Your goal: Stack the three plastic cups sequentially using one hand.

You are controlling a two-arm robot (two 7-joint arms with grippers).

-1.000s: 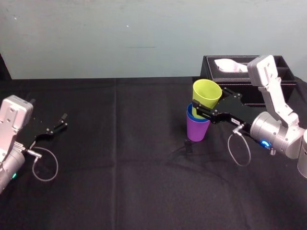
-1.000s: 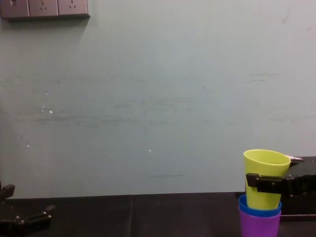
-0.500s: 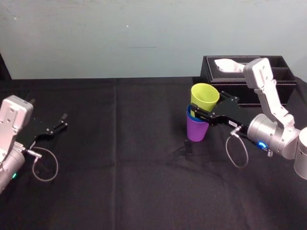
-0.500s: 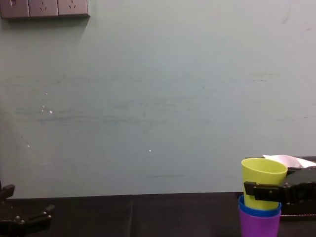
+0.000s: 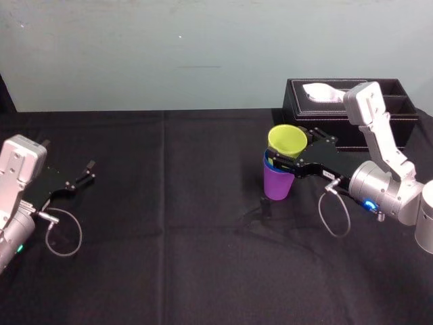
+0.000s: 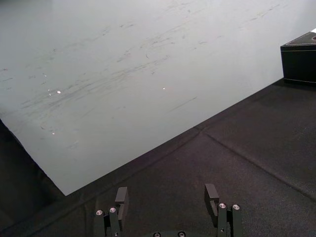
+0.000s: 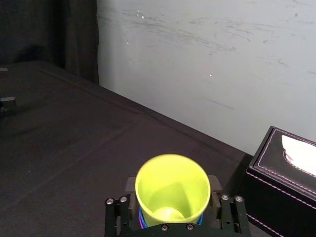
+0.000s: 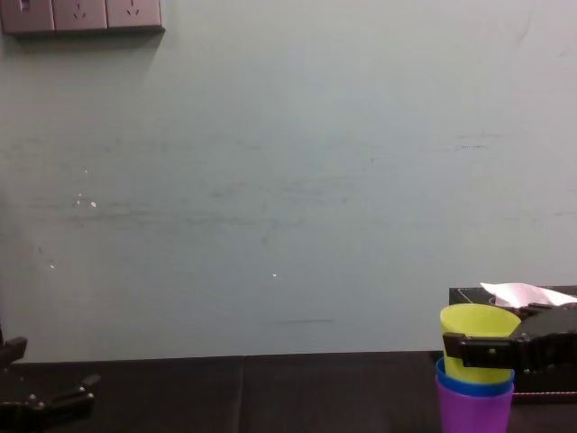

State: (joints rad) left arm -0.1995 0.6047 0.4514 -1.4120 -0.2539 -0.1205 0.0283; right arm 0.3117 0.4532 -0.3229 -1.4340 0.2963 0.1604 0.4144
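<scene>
The right claw [image 5: 291, 150] is opening around the yellow-green cup [image 5: 287, 139], one black finger being on each side of the cup just below its rim, as is seen in the right wrist view. The yellow-green cup is seated in the blue cup [image 8: 473, 382], of which only the rim is exposed. The blue cup is in turn nested in the purple cup [image 5: 277, 183], which stands upright on the black tabletop [image 5: 176, 223], right of centre. Roughly the upper half of the yellow-green cup is shown above the blue rim in the chest view. Just behind the stack and the right arm, a black stitched tissue box [image 5: 304, 108] is placed at the far edge of the tabletop against the pale wall [image 5: 169, 47]. The left claw [image 6: 167, 200] is held low over the tabletop at the far left, well apart from the cups, with its fingers spread wide and nothing between them.
</scene>
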